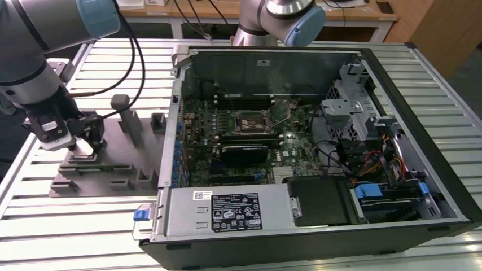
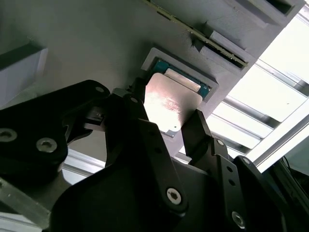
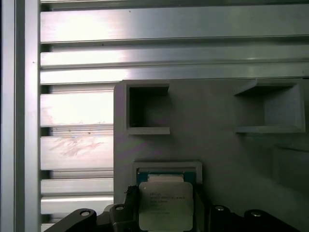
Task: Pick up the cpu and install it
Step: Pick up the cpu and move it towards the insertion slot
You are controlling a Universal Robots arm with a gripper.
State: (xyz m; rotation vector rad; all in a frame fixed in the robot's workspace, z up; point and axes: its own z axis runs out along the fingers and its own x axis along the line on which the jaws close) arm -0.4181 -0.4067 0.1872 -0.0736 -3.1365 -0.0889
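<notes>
The cpu (image 2: 171, 99), a flat square chip with a silvery top and greenish rim, lies in a shallow square pocket of the grey fixture (image 1: 105, 179) at the exterior view's left. The cpu (image 3: 165, 200) also sits between the dark fingers in the first wrist view. My gripper (image 1: 84, 148) is down on the fixture. In the second wrist view the gripper (image 2: 166, 110) has one black finger against each of two opposite cpu edges, so it is shut on the chip. The motherboard's black socket (image 1: 249, 122) with its metal frame sits inside the open computer case (image 1: 421, 130).
Grey posts and slotted holders (image 1: 126, 118) rise from the fixture close to the gripper. The case wall (image 1: 175, 113) stands just to the fixture's right in the exterior view. A second arm (image 1: 283, 17) reaches in at the back. The slatted metal table (image 3: 72, 106) surrounds everything.
</notes>
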